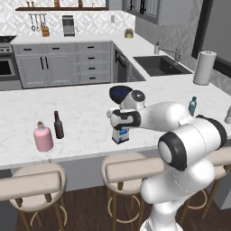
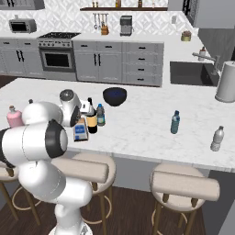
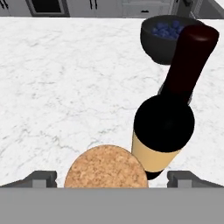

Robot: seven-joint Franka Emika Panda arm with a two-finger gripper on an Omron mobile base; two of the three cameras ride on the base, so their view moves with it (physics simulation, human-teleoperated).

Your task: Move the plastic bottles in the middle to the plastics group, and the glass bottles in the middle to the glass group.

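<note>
Right now the gripper (image 3: 112,177) hangs just above the cork of the squarish pale bottle (image 2: 81,131), jaws spread wide, nothing held. In the hand view the cork (image 3: 106,168) sits between the two tips, so this looks like a lineup for a top-down grab on the stopper or neck; contact can't be judged, it seems apart. The wine bottle (image 3: 168,118) stands just beside it, upright, close enough that one finger may brush it on the way down — that's the risk. A small blue-capped plastic bottle (image 2: 100,114) stands next to the wine bottle in the right base view; all three form the middle cluster, near the dark bowl (image 2: 114,96) of blue fruit behind them.

Out on the tabletop (image 1: 81,113), the glass group sits well off to one end: pink bottle (image 1: 43,136) and slim brown bottle (image 1: 58,125), near each other, both upright. The plastics group is toward the other end, the see-through blue water bottle (image 2: 175,122), with a greyish clear bottle (image 2: 217,138) further along by the edge.

Judgement: sorting not started, all middle bottles still in place; the pale bottle appears first in line and belongs with the pink and brown ones.
</note>
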